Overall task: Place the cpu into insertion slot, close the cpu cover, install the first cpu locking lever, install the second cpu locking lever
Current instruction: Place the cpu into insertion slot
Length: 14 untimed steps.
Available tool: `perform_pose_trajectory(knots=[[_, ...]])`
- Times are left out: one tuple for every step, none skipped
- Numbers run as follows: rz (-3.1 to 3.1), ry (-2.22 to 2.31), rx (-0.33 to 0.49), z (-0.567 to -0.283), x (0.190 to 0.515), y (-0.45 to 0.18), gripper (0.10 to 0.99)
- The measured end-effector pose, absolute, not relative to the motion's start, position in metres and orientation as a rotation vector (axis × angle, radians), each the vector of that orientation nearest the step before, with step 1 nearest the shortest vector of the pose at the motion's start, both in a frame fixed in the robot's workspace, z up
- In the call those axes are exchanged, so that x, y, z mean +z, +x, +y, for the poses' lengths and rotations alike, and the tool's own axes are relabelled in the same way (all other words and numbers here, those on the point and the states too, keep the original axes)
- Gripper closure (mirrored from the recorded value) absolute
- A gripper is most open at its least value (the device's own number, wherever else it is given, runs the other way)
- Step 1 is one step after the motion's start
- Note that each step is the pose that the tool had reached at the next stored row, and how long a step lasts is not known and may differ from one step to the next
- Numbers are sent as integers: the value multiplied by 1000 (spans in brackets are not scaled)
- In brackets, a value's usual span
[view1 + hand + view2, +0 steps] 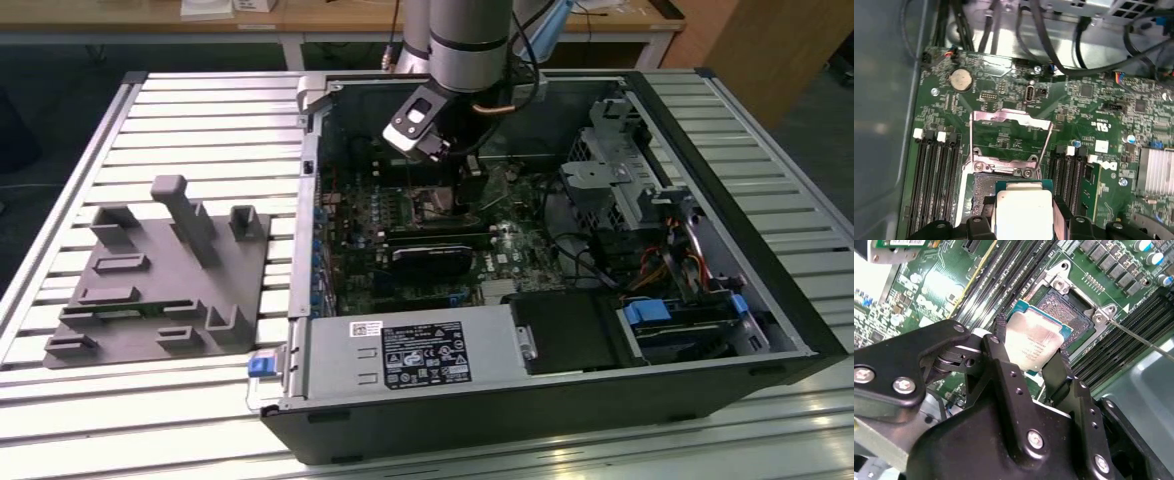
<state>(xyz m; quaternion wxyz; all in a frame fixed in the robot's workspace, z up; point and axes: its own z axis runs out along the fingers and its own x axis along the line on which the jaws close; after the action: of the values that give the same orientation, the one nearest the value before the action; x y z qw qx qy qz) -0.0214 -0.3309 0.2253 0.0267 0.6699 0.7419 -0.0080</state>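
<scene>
In the exterior view, the grey robot arm [470,45] reaches into the open black computer case [534,430], above the small square silver-rimmed insertion slot [434,200]. The gripper tip is hard to make out here. In the second wrist view, the black gripper [1029,342] is clamped on the flat silvery square cpu [1036,337], which is held tilted and overlaps the slot's [1068,307] near corner. In the first wrist view, the cpu [1024,207] hides much of the slot [980,187], and the thin silvery cpu cover frame [1004,117] lies open beyond the slot.

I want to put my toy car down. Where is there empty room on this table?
Bare table slats lie on the far and near sides of the grey fixture block, and at the exterior view's right of the computer case. Inside the case is crowded: the gripper holds the cpu at the insertion slot.
</scene>
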Motion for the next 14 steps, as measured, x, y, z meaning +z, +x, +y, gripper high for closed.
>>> perform_pose_trajectory(knots=[[2283, 2079, -25, -331, 225, -21, 549], [2277, 2086, -25, -331, 225, -21, 549], [2274, 2089, -25, -331, 225, -21, 549], [2273, 2091, -25, -331, 225, -21, 549], [2271, 2092, -26, -331, 225, -22, 549], [2269, 2095, -26, -331, 225, -22, 549], [2266, 2098, -26, -330, 225, -22, 549], [2264, 2101, -26, -329, 225, -22, 549], [2261, 2104, -26, -329, 225, -22, 549], [2258, 2107, -26, -327, 225, -22, 549], [2254, 2111, -26, -326, 225, -22, 549], [2250, 2116, -26, -326, 225, -22, 549], [2241, 2125, -26, -325, 225, -22, 549], [2229, 2138, -27, -325, 224, -22, 549]])
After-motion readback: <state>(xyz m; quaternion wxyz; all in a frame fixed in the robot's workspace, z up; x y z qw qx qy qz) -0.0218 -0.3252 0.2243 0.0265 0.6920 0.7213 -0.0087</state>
